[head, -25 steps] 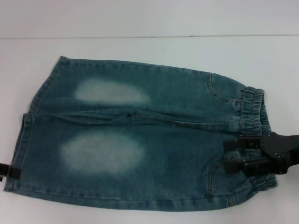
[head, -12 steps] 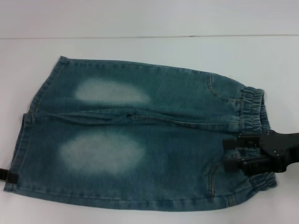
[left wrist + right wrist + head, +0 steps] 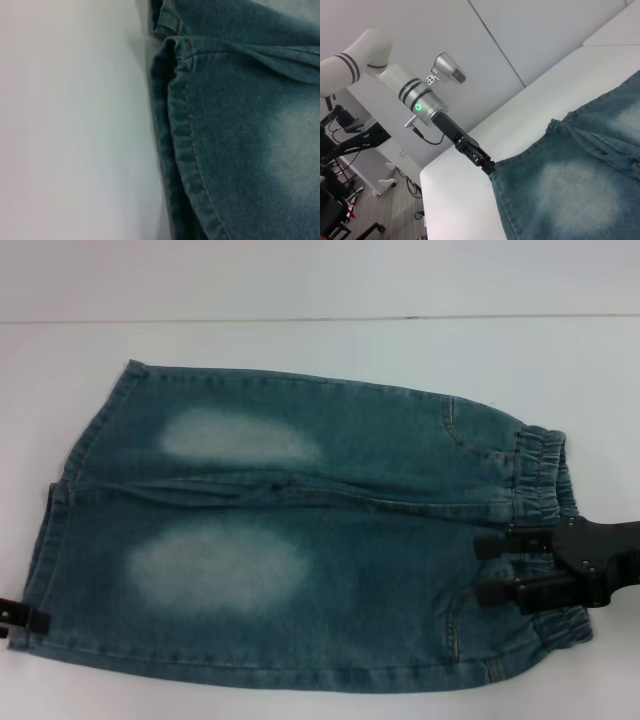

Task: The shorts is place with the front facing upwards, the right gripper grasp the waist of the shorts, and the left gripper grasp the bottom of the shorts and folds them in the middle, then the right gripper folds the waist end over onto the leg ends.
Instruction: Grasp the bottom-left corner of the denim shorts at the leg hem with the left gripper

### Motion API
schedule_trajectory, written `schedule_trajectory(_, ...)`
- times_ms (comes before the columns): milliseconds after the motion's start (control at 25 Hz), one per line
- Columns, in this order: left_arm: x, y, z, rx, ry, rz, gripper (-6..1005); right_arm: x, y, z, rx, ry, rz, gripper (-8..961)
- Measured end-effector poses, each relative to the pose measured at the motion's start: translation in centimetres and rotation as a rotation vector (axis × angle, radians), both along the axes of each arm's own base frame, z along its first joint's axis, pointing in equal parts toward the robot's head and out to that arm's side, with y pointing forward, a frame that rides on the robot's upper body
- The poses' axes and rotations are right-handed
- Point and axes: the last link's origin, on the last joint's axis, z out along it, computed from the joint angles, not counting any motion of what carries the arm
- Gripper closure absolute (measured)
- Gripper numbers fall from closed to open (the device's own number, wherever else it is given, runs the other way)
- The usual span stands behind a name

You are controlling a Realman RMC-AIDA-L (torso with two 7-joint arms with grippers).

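Note:
The blue denim shorts lie flat on the white table, front up. The ruffled elastic waist is at the right and the two straight leg hems at the left. My right gripper reaches in from the right over the nearer half of the waist. It is open, with denim showing between its two black fingers. My left gripper sits at the near corner of the nearer leg hem. The right wrist view shows the left gripper touching that corner. The left wrist view shows the stitched hem close up.
The white table extends around the shorts, and its far edge runs along a pale wall. In the right wrist view the left arm reaches in past the table's corner, with stands and cables on the floor beyond.
The left gripper's tip has shifted slightly lower and in toward the hem corner. The right gripper's fingers stand as far apart as before over the waist. The shorts have not moved.

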Motion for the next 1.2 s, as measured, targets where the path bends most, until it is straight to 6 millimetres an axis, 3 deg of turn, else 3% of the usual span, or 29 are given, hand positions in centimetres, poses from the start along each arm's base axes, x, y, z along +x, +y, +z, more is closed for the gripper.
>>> schedule_trajectory(320,0.0,0.1,-0.5,-0.017,0.0,-0.004,305,-0.1,0.2,0.1,0.008,0.001,0.002,56)
schedule_trajectory(520,0.2,0.1,-0.5,-0.029,0.004,-0.017,488,-0.1,0.3,0.1,0.01,0.0,0.003,55)
schedule_trajectory(960,0.4,0.4,-0.6,-0.036,0.009,-0.036,730,-0.5,0.6,0.1,0.011,0.001,0.013,55)
schedule_trajectory(1200,0.5,0.5,-0.8,-0.035,0.005,-0.044,944,-0.8,1.5,0.9,-0.009,-0.002,-0.052,56)
